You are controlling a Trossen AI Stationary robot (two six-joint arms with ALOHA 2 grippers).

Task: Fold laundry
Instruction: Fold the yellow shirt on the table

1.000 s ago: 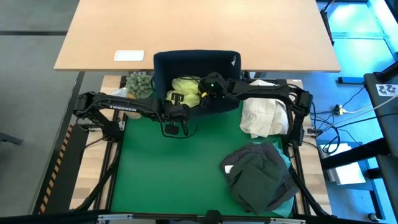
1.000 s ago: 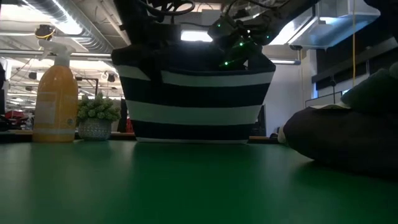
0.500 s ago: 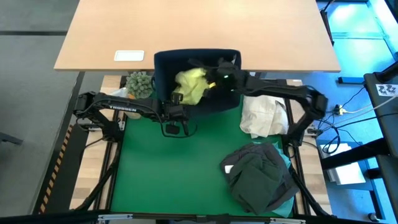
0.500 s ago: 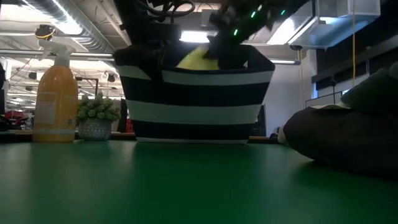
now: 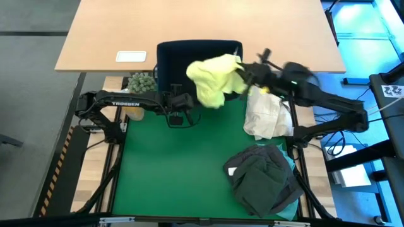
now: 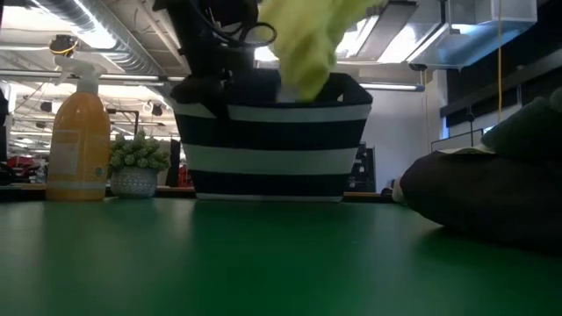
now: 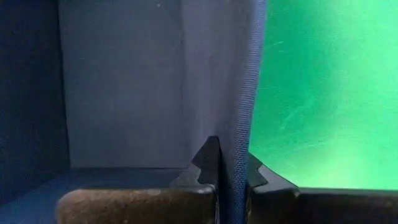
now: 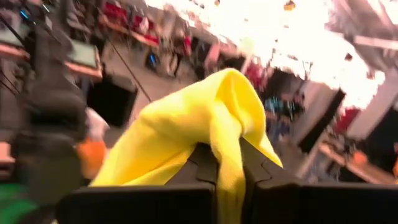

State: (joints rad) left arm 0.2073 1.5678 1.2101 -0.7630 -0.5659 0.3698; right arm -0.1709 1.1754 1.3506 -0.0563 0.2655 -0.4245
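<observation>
soft cloth shirt (image 5: 211, 79), woven fabric bin (image 7: 242, 93)

1. The shirt (image 5: 211, 81) hangs from the right gripper (image 5: 242, 77) above the bin (image 5: 167, 60), at the bin's right front corner.
2. The left gripper (image 5: 178, 101) is clamped on the bin's front wall, near its left corner.
3. A plant (image 5: 141, 84) and bottle (image 6: 79, 132) stand left of the bin.
4. A cloth bundle (image 5: 268, 116) lies right of the bin; a garment pile (image 5: 262, 180) lies in front of the bundle.
</observation>
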